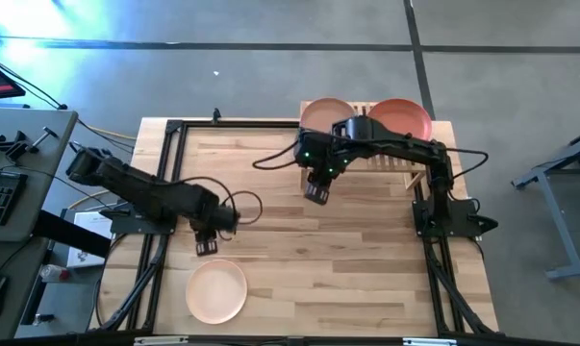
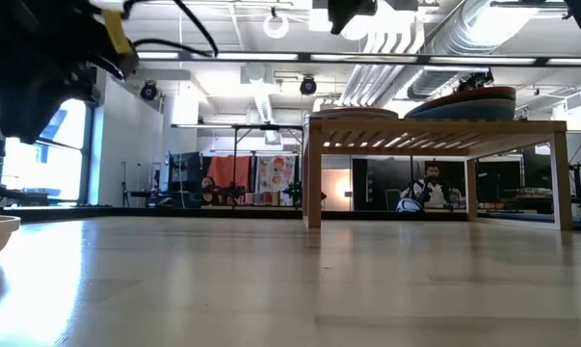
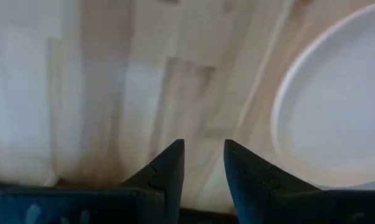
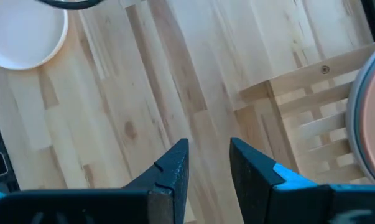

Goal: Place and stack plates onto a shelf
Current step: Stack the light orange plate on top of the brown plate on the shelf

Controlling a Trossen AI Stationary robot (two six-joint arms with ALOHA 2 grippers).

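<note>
One round matte peach plate [image 1: 216, 291] lies alone on the pale wooden counter [image 1: 347, 259], at its near-left part, with nothing stacked on it. The left pincer [image 1: 206, 247] hovers just beside that plate's far rim, its two dark fingers [image 3: 165, 171] parted with a gap between them and holding nothing; in its wrist view the plate's edge curves just off to one side of the fingertips. The right pincer [image 1: 315, 191] hangs over the counter's middle, just in front of the low light-wood slatted shelf [image 1: 397, 161], also released and empty. Stacks topped by a tan-pink plate [image 1: 324, 115] and an orange-red plate [image 1: 401, 117] already rest on that shelf. The left arm is plainly nearer the lone plate, so the pickup looks like its job; a round plate offers no long axis, so probably any rim point serves.
</note>
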